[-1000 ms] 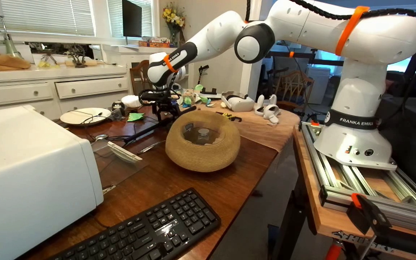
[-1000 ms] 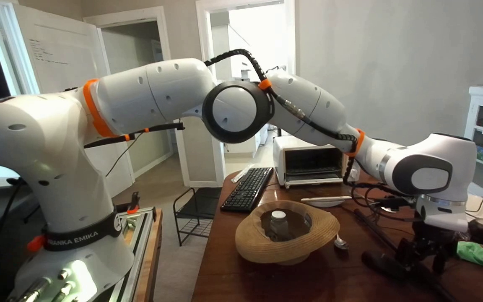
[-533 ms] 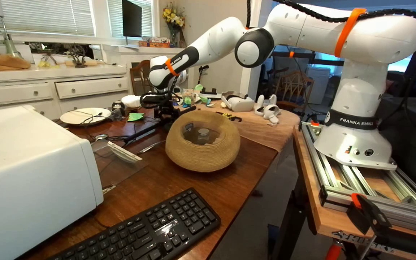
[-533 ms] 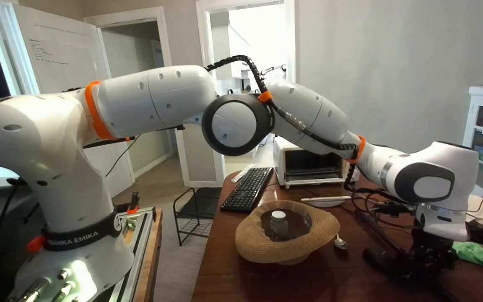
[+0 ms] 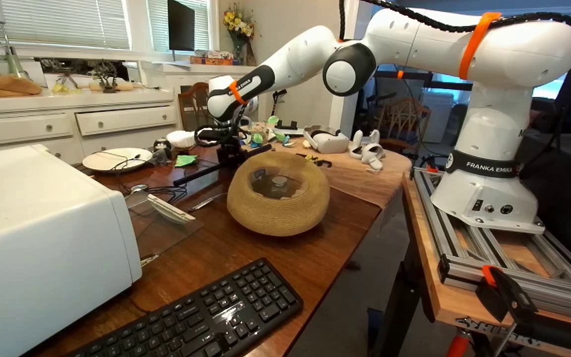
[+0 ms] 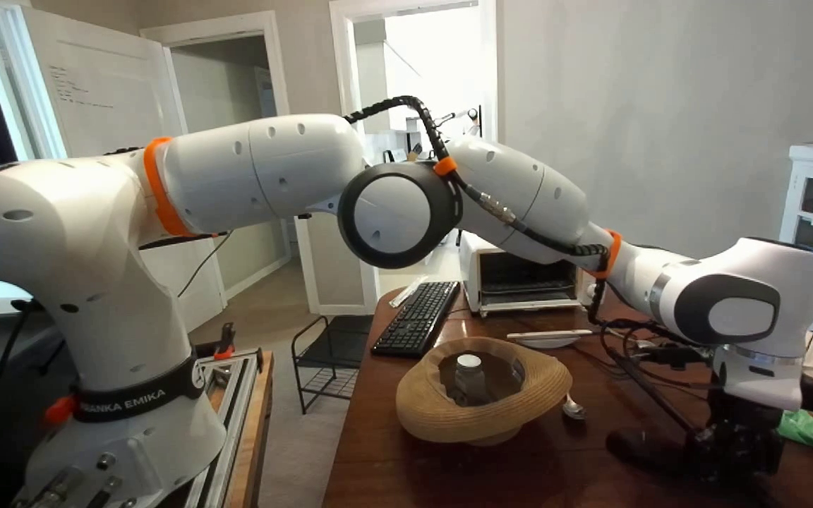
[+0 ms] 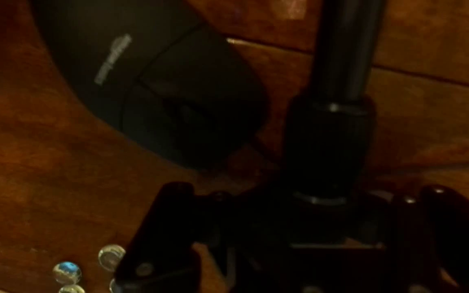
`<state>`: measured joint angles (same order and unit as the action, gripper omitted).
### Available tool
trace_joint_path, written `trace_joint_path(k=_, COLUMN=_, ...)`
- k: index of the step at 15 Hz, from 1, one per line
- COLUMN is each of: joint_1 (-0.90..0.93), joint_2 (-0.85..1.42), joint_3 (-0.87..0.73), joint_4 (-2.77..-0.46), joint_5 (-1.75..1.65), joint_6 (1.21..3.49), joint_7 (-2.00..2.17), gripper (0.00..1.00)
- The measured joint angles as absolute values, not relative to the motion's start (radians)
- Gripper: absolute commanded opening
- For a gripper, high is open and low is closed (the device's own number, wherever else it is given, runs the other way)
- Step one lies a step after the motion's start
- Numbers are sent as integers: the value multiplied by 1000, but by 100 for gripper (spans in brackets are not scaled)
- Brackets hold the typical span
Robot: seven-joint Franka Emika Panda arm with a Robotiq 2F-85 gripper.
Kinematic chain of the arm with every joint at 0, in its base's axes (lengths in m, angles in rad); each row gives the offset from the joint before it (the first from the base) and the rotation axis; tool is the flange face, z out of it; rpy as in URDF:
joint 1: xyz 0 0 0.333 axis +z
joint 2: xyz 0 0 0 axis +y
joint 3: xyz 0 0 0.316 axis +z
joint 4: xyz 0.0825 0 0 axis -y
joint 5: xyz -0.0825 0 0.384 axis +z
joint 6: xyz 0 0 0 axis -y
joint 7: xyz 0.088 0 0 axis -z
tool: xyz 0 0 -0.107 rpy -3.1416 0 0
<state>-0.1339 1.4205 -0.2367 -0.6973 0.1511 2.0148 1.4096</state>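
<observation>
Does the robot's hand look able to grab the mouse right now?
Probably not straight away: the mouse lies close beside the hand, but the pole runs in between its fingers, so it looks in the way.

One rod [image 7: 342, 69], one mouse [image 7: 149, 81], one hat [image 6: 442, 416] appear.

In an exterior view, FRANKA EMIKA marked the robot base [image 5: 486, 191] at three o'clock, HUSKY the bench [image 5: 456, 307] at four; wrist-view mouse [image 7: 157, 73] lettering [image 7: 112, 60] seemed unreadable.

Straw hat [image 5: 278, 215], keyboard [image 5: 206, 312], toaster oven [image 5: 52, 233]
</observation>
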Motion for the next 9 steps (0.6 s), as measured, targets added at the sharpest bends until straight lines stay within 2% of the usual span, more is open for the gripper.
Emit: trace_joint_path(k=9, joint_1=-117, joint_2=1356, joint_3=-357, joint_4=-679, joint_5=124, joint_6=2154, joint_7=1415, gripper=0)
